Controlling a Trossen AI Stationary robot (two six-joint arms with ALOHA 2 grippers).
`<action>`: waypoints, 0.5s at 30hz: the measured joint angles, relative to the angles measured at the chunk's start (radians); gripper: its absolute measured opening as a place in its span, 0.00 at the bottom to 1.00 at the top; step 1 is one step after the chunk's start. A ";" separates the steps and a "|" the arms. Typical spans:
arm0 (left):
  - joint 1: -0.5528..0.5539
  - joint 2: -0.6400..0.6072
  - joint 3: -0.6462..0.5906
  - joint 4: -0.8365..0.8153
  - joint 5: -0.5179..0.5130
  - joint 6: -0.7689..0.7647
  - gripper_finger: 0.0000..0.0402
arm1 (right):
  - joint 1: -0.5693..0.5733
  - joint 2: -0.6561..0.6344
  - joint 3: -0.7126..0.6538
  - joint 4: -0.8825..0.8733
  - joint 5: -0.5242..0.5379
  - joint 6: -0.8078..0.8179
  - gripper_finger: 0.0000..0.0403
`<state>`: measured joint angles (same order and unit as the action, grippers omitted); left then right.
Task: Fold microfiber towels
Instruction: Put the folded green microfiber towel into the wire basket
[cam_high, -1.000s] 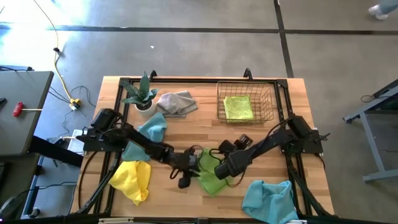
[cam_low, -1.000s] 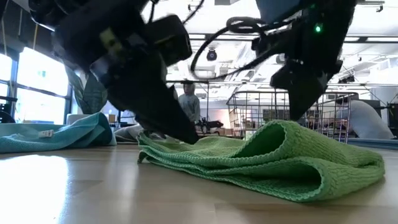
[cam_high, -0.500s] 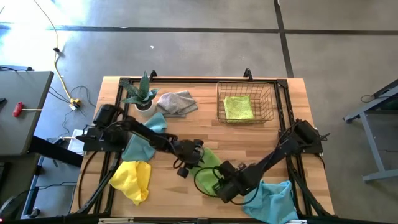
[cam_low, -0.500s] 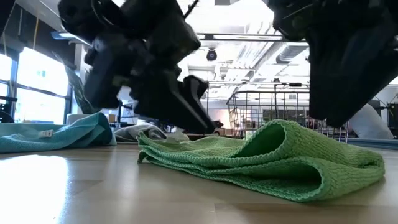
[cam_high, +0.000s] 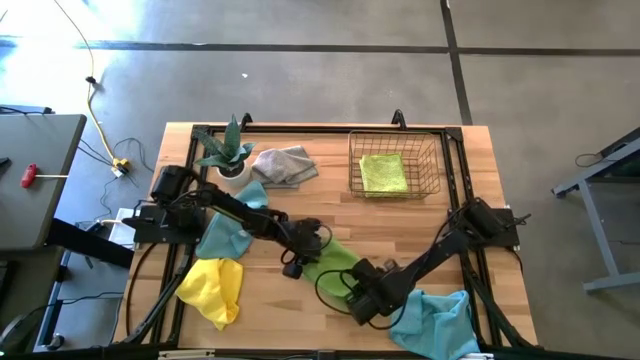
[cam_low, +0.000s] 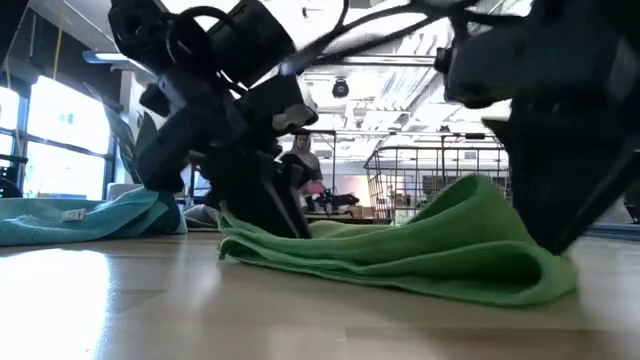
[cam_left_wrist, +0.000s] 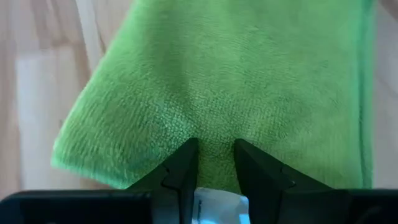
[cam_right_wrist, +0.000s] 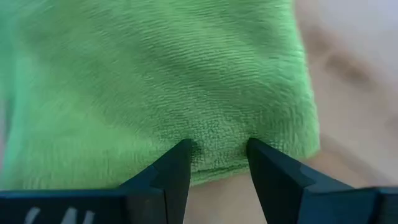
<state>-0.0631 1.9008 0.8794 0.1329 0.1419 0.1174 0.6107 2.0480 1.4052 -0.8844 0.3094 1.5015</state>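
Both grippers are at the same lime green towel (cam_high: 335, 262), which lies mid-table toward the front edge: the left gripper (cam_left_wrist: 214, 163) is part open at its rear-left edge, and the right gripper (cam_right_wrist: 217, 163) is part open at the opposite, front-right edge, cloth visible between the fingers in each wrist view. The step in hand looks like carrying one edge over to meet the other, so the job is to close both grippers on the cloth, lift only enough to clear the wood, and lay the edges flush rather than dragging the towel into a wrinkle; in the low view the cloth already humps up on the right arm's side, which could set a crooked crease. How many layers each pinch will hold is hard to tell. At the table's back right the wire basket (cam_high: 428, 180) holds one folded lime green cloth (cam_high: 383, 172) lying flat and, seemingly, nothing else.
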 joint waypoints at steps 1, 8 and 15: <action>-0.010 0.000 0.001 -0.019 -0.001 -0.040 0.25 | -0.008 0.000 0.000 -0.031 0.014 -0.034 0.38; -0.097 -0.024 -0.005 -0.001 -0.036 -0.310 0.25 | -0.100 -0.008 0.000 -0.173 0.069 -0.318 0.38; -0.131 -0.021 0.010 0.032 -0.166 -0.343 0.25 | -0.162 -0.086 0.000 -0.257 0.032 -0.482 0.38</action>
<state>-0.1943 1.8793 0.8890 0.1652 -0.0239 -0.2253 0.4486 1.9624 1.4048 -1.1418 0.3417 1.0195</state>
